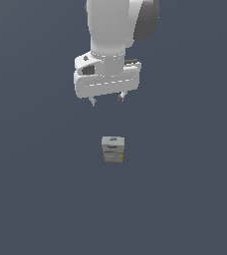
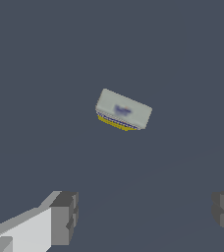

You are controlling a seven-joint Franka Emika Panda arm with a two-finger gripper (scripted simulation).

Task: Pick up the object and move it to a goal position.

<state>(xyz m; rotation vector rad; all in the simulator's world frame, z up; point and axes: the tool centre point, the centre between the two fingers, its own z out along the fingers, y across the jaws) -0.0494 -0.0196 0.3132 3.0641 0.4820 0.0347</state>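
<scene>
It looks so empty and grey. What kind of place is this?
Probably a computer-made test world, not a real room: plain grey floor, one small box, and a robot's open claw above it.

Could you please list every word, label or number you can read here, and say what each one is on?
No text here can be read.
Box: a bluish mark on its top face, too blurred to read in the wrist view.
Box side faces: faint printed bands in the exterior view, too small to make out.
Gripper and arm: no markings visible.
</scene>
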